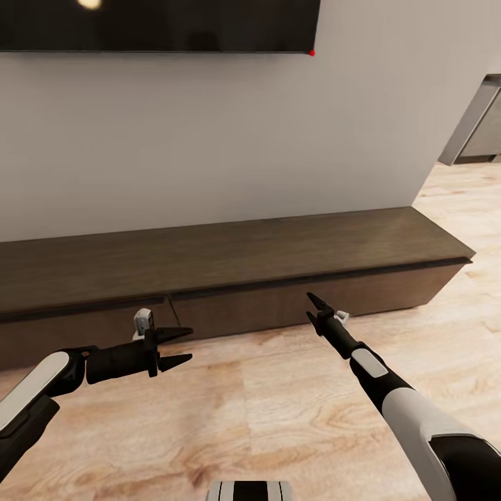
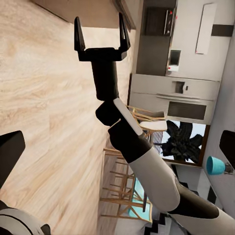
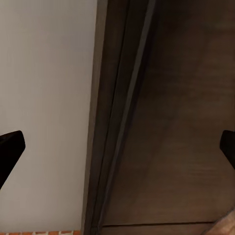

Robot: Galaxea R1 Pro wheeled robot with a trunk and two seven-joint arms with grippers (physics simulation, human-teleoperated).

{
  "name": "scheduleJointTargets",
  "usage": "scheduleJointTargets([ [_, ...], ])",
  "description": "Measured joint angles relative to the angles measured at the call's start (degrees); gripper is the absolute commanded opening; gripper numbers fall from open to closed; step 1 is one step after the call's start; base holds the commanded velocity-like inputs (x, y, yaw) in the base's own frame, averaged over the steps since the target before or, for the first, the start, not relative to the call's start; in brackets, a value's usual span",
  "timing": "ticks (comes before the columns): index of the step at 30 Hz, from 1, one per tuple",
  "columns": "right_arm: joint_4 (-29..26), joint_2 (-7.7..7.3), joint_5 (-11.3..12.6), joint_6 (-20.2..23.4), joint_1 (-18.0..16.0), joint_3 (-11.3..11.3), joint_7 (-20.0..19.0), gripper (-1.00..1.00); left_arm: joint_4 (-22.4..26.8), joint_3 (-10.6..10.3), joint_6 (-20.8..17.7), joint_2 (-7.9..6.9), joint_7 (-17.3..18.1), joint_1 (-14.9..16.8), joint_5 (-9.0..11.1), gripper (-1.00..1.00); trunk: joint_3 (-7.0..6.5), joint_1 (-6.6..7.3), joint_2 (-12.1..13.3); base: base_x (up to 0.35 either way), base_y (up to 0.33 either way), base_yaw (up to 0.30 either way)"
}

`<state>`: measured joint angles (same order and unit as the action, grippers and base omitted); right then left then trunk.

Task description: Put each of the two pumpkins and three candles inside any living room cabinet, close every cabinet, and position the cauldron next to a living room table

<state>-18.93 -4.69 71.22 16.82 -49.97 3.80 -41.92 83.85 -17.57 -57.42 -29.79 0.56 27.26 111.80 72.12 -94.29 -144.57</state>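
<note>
The cabinet (image 1: 229, 254) is a long, low, dark brown unit along the wall, and its drawer fronts look shut. My left gripper (image 1: 186, 345) hovers open over the floor just in front of its left part, holding nothing. My right gripper (image 1: 311, 307) is open and empty, pointing at the drawer front a short way off; the left wrist view shows it too (image 2: 102, 35). The right wrist view looks close at the cabinet (image 3: 186, 122) where it meets the wall. The pumpkins, candles and cauldron are out of view.
A dark TV screen (image 1: 160, 24) hangs on the grey wall above the cabinet. Light wooden floor (image 1: 278, 417) spreads in front. At the right the wall ends at an opening (image 1: 480, 125). The left wrist view shows kitchen appliances (image 2: 176, 93), wooden chairs (image 2: 122, 186) and a plant (image 2: 183, 142).
</note>
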Motion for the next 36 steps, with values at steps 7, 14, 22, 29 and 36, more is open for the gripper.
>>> scheduleJointTargets([
  [7, 0.0, 0.0, 0.0, 0.0, 0.0, -0.04, 0.02, 1.0, 0.01, -0.01, 0.0, 0.03, 0.0, -0.01, -0.01, 1.0, 0.0, 0.01, 0.0, 0.102, 0.065, 0.0],
  [14, 0.0, 0.0, -0.03, -0.05, 0.0, 0.01, 0.02, 1.0, 0.02, -0.01, 0.0, 0.03, 0.0, 0.01, 0.0, 1.0, 0.0, 0.01, 0.0, 0.071, 0.026, 0.0],
  [22, 0.0, 0.0, -0.02, -0.07, 0.0, 0.01, 0.1, 1.0, 0.09, -0.01, 0.0, 0.02, 0.0, 0.0, 0.0, 1.0, 0.0, 0.02, 0.0, 0.101, 0.006, 0.0],
  [29, 0.0, 0.04, -0.06, -0.08, 0.0, 0.03, 0.11, 1.0, 0.09, -0.01, 0.0, 0.02, 0.0, 0.02, 0.0, 1.0, 0.0, 0.0, 0.0, 0.042, 0.0, 0.0],
  [36, 0.0, 0.08, -0.09, -0.11, 0.0, 0.03, 0.19, 1.0, 0.09, -0.01, 0.0, -0.01, 0.0, -0.01, 0.0, 1.0, 0.0, 0.0, 0.0, 0.064, 0.0, 0.0],
])
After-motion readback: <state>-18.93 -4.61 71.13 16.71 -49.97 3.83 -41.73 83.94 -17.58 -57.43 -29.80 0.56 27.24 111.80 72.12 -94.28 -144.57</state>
